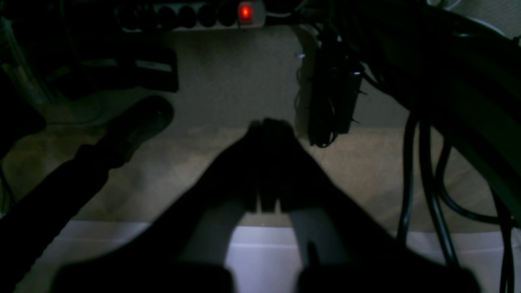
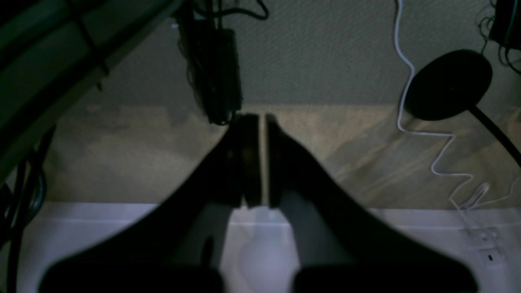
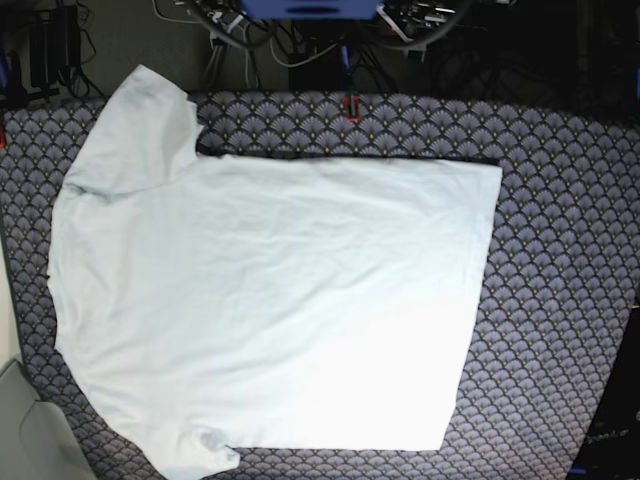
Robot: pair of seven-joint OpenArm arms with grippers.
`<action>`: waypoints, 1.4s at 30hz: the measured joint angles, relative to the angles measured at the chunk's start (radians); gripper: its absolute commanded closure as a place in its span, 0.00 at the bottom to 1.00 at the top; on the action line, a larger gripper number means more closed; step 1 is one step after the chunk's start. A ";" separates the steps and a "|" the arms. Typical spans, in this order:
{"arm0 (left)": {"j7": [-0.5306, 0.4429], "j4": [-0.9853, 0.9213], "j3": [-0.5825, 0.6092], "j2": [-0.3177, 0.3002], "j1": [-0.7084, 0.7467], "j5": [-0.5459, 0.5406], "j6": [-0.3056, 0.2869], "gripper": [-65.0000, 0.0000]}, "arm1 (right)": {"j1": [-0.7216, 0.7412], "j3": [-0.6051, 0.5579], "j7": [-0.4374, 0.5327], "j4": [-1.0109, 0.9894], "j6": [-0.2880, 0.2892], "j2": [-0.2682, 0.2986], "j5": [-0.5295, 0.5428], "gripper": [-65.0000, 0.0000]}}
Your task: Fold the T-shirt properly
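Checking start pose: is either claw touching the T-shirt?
Apart. Base view shows the T-shirt flat with no arm over it; the left claw and right claw hang shut over bare floor.

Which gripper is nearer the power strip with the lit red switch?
Left, likely: the left gripper points toward the power strip; the right gripper has none in view.
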 measured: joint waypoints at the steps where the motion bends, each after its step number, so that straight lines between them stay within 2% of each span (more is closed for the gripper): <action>1: 0.000 0.000 0.000 0.000 0.000 0.000 0.000 0.99 | 0.000 0.000 0.000 0.000 0.000 0.000 0.000 0.99; 34: -0.004 0.002 0.000 -0.003 0.012 0.000 0.000 1.00 | -0.002 0.001 0.005 0.000 -0.003 0.000 0.007 0.99; 38: -0.009 0.006 0.000 -0.003 0.024 0.000 0.000 1.00 | -0.056 0.000 0.066 0.057 -0.003 0.000 0.007 0.99; 42: -0.003 0.005 0.000 -0.003 0.037 0.000 0.000 1.00 | -0.136 -0.002 0.054 0.174 -0.003 0.000 0.007 0.99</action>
